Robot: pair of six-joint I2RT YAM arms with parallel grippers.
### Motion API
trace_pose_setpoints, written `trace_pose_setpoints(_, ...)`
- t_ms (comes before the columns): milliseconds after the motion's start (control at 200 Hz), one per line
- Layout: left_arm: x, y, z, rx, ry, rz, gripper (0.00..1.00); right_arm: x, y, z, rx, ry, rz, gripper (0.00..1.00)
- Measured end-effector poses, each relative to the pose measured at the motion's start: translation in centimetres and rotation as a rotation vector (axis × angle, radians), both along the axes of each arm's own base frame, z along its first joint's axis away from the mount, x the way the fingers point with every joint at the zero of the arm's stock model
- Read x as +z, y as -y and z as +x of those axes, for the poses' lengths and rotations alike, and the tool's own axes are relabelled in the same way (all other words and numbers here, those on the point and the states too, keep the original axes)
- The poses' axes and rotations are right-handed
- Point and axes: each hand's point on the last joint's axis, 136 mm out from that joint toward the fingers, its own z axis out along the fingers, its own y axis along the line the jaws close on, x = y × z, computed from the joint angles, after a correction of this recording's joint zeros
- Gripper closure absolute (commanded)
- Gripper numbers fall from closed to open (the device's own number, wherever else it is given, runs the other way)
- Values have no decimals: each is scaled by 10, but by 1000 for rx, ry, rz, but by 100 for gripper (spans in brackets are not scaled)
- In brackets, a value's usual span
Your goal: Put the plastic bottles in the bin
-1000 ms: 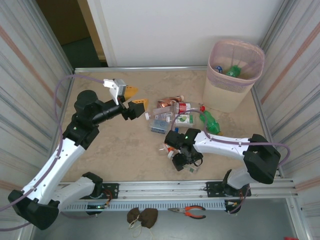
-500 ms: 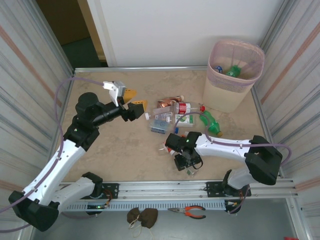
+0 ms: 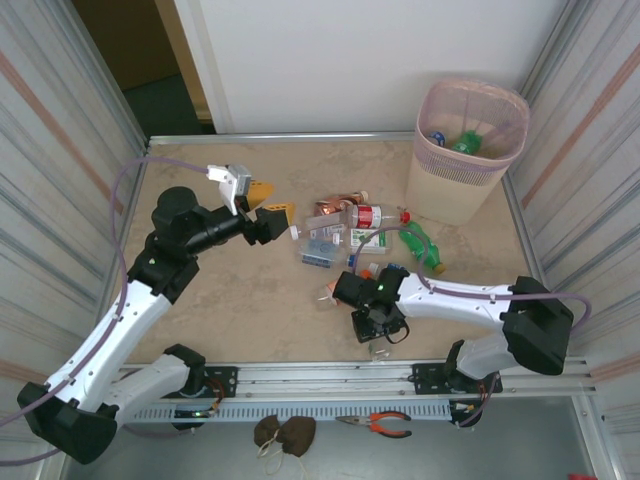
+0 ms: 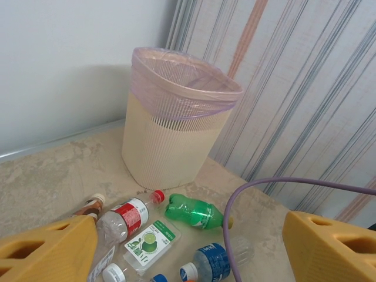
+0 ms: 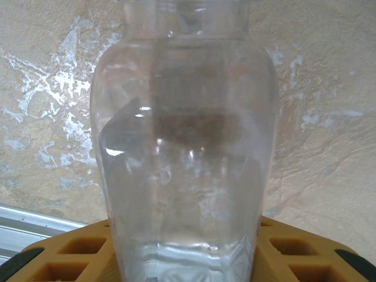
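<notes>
1. Step in hand: picking up 1 bottle. The right gripper sits low near the table's front edge, its fingers pressed against both sides of a clear bottle.
2. The left gripper hangs open and empty, facing the bin.
3. The other bottles lie clustered mid-table. The bin stands at the far right.
4. Next move, as I judge it: lift clear of the cluster, carry above the rim and release.

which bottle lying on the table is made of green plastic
The green bottle, on its side beside the red-labelled bottle, near the bin; its neighbours have clear bodies.
</notes>
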Motion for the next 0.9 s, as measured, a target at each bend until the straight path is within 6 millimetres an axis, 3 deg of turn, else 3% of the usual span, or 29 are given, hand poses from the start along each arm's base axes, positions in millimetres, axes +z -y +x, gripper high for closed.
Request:
trace_pose_setpoints(271,4,-1,-4,-3,8,-10,17,16,4,3,-34,47,35,58)
trace_pose_setpoints(446,2,-1,-4,-2,7,-10,17,39,6,13,-76,98,83,60)
trace_pose_setpoints(651,2,0,-1,-2,14,-14,17,87,12,49,-186,195,212,64)
trace_pose_setpoints(902,-3,4,7,-2,3,-9,18,159,41,98,-303,358,354,67)
